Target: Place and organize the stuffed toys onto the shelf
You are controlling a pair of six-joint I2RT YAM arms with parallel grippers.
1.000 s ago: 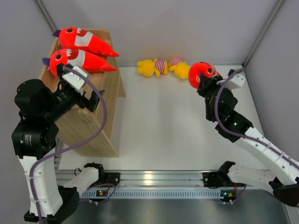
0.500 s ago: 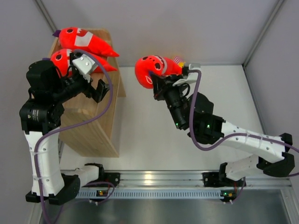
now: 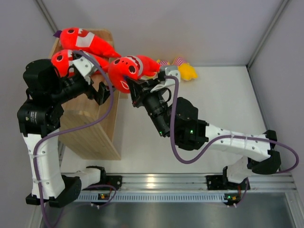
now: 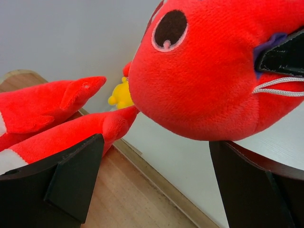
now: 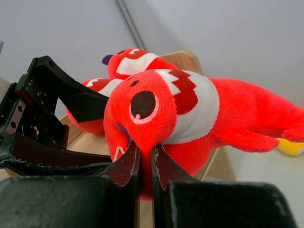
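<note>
Shark (image 3: 130, 69) clamped by R end effector (image 5: 145, 156), prob. purple tuft on head

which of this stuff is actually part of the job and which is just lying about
Part of the job: held shark, right gripper, back shark, front shark, shelf, yellow toy on the table (another looks mostly hidden beside it).

Just there: purple cable, metal rail.

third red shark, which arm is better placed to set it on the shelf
Right: the right gripper is shut on the red shark, holding it at the edge of the shelf. The left gripper is open and empty above it.
</note>
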